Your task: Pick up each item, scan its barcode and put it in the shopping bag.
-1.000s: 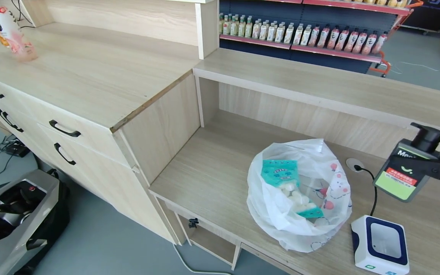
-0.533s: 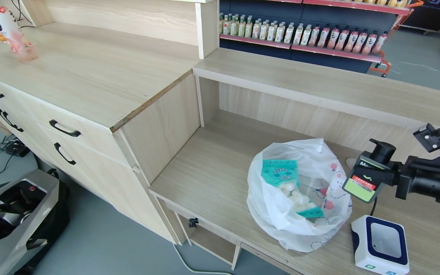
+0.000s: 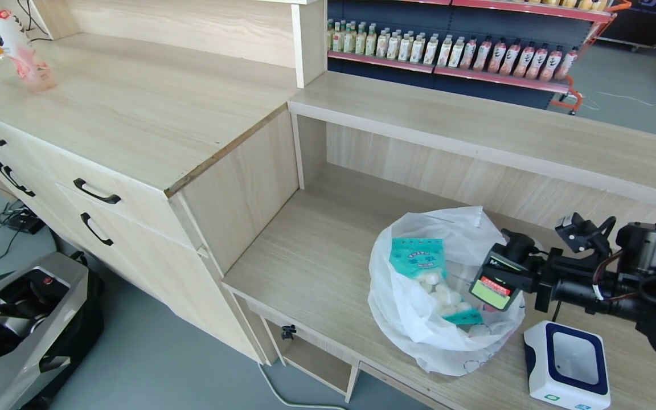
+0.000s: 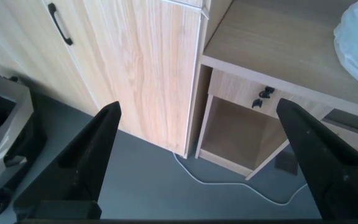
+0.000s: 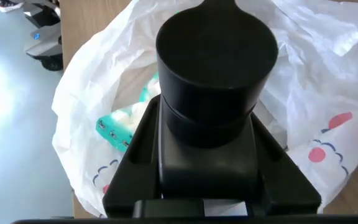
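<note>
Right pincer [image 3: 540, 280] clamped on the black pump bottle [image 3: 501, 279]. The bottle sticks out ahead of it, over the shopping bag [image 3: 413, 336] opening. Teal packet [image 3: 419, 259] in the bag, beyond the bottle. Scanner [image 3: 567, 364] on the desk [image 3: 316, 250] just below the pincer. Left pincer [image 4: 197, 109] spread wide above the floor.

We count one shopping bag [image 3: 419, 330] on the desk [image 3: 316, 250], one teal packet [image 3: 417, 257] inside it, one pump bottle [image 3: 499, 282], one scanner [image 3: 567, 364], one pink-and-white bottle [image 3: 17, 48] up on the higher counter [image 3: 134, 114], and five black drawer handles [image 3: 96, 192].
</note>
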